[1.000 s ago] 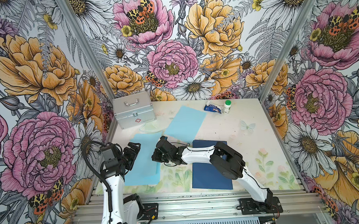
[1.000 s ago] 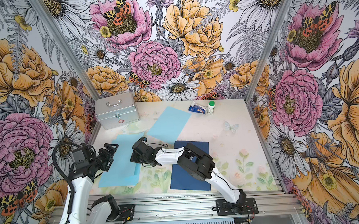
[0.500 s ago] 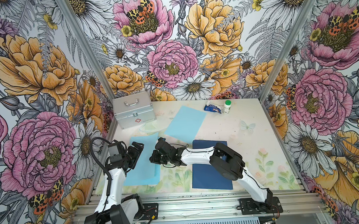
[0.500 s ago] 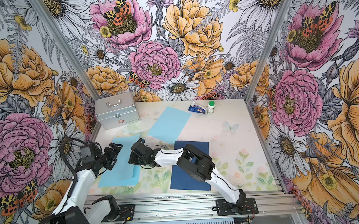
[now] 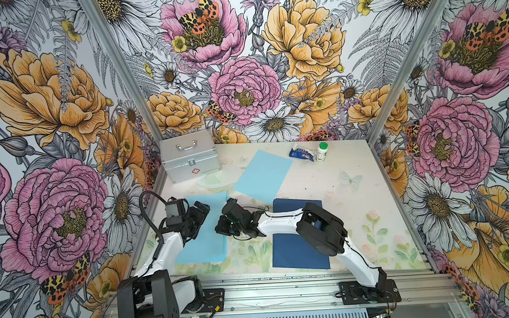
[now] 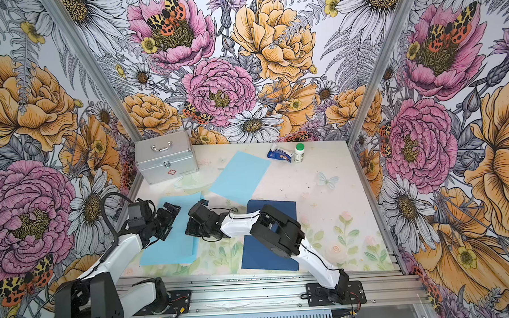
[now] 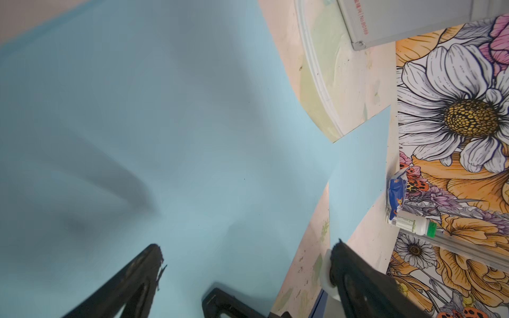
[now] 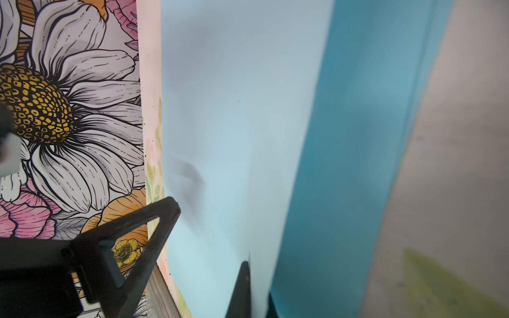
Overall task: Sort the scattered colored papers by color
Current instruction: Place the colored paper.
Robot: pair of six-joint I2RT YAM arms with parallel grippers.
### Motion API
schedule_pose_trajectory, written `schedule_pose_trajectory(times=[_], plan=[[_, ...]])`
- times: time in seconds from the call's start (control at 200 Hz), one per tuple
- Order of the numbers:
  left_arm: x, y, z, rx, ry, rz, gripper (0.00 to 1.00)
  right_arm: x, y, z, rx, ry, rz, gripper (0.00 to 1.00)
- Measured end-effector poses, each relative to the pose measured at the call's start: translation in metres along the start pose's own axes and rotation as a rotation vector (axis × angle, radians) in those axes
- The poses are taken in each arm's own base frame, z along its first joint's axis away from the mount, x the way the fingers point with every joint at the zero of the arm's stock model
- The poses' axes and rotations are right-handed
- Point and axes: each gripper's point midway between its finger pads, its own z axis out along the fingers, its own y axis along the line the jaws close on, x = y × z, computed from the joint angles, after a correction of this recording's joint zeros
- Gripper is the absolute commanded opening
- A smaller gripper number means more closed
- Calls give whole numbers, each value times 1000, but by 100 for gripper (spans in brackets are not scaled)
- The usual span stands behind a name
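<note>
Paper sorting under way: one light blue sheet not yet stacked.
Right tool [image 5: 221, 227], clenched, pinches the lifted edge of the near light blue sheet [image 5: 203, 241], front left of the worktop [image 5: 353, 208]; left tool [image 5: 202, 209] hangs released above it. Far light blue sheet [image 5: 262, 172] lies behind, apart; navy sheet [image 5: 292, 252] lies front right.

Both arms wear white shells on their long links, the left arm [image 5: 169, 252] and the right arm [image 5: 279, 223] alike, with bulky black housings at the joints. Black cables loop behind each gripper. The left gripper [image 7: 247, 246] is matte black, its fingers [image 7: 148, 258] hollow triangular frames; the right gripper [image 5: 219, 227] is black too
</note>
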Motion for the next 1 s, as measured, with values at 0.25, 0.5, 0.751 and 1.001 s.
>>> schedule_pose_trajectory(times=[0.25,0.5,0.751,1.001], plan=[[-6,-2,4,4,-23,5,98,6,0,1,4,5,-6,0],[-1,3,14,-13,-4,8,98,11,0,2,10,11,-9,0],[0,5,17,-16,-2,7,98,11,-5,2,32,12,-6,16],[3,11,20,-27,6,0,98,6,4,-7,34,-24,-32,41]])
